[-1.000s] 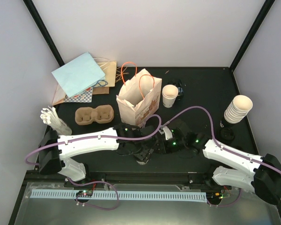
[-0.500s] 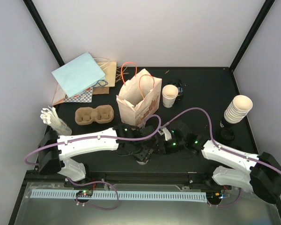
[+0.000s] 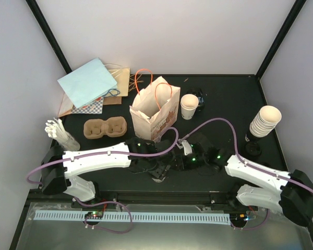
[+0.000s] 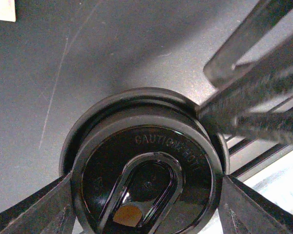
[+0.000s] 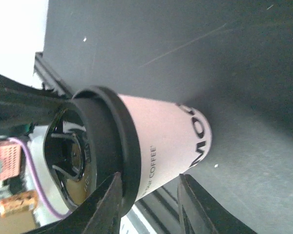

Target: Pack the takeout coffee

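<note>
Black tabletop (image 3: pixel 224 99), white walls round it. The coffee cup (image 5: pixel 161 141) stands upright near the front edge, roughly mid-table, sandwiched btw the two arms and not in the bag yet.

Left claw (image 4: pixel 145 187) sits right over it. In its own cam the fingers (image 4: pixel 39 209) are pressed against the black lid (image 4: pixel 146 146) at about 4 and 8 o'clock, so afaict it's gripping the cup by the lid.

Right claw (image 5: pixel 149 187) is part open beside the cup, not round it.

Going from the cup in the top cam:
- paper bag (image 3: pixel 155 112) w/ orange handles at 12, upright, mouth open
- brown cup tray (image 3: pixel 104 127) at 10
- lidless cup (image 3: pixel 189 105) at 1, just beside the bag
- stack of cups (image 3: pixel 265 121) way out at 2, by the right wall
</note>
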